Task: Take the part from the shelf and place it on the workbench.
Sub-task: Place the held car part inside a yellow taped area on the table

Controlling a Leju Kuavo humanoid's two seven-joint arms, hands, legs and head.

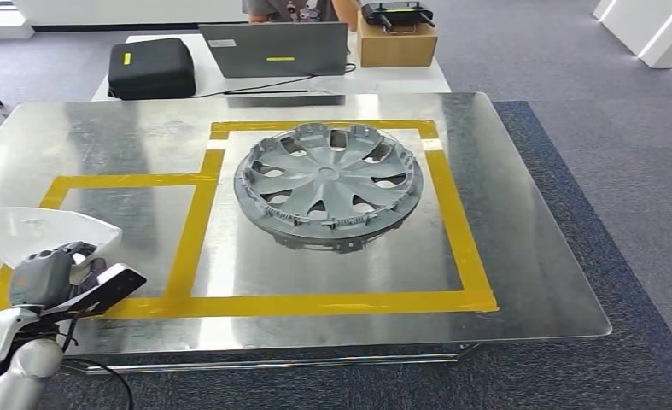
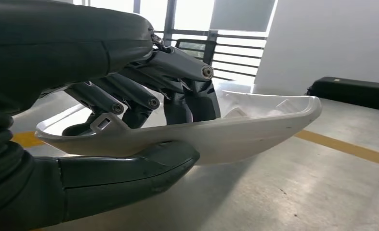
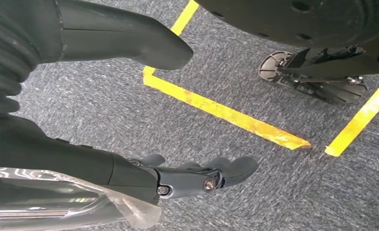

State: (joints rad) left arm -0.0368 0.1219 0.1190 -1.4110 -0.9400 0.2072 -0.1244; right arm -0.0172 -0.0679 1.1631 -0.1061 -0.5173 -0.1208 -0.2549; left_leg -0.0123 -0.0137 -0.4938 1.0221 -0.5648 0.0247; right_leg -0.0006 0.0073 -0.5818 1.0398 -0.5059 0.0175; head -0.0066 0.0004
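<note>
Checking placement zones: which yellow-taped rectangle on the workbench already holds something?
The larger right-hand rectangle: the grey hubcap lies inside it. The smaller left one holds nothing.

A grey carpet [image 1: 588, 171] covers the floor, a darker band of it running beside the bench [image 1: 520, 256], whose bare metal top shines under soft daylight and carries yellow tape lines [image 1: 460, 213] in rectangles. Behind stands a white table [image 1: 400, 79] holding a black case [image 1: 151, 68], an open laptop [image 1: 274, 49] and a cardboard box [image 1: 396, 44] — a black device sits on the box. From the left wrist, bright windows [image 2: 192, 14] with a railing and a pale wall [image 2: 332, 43]. Yellow tape [image 3: 226, 113] also marks the carpet.
</note>
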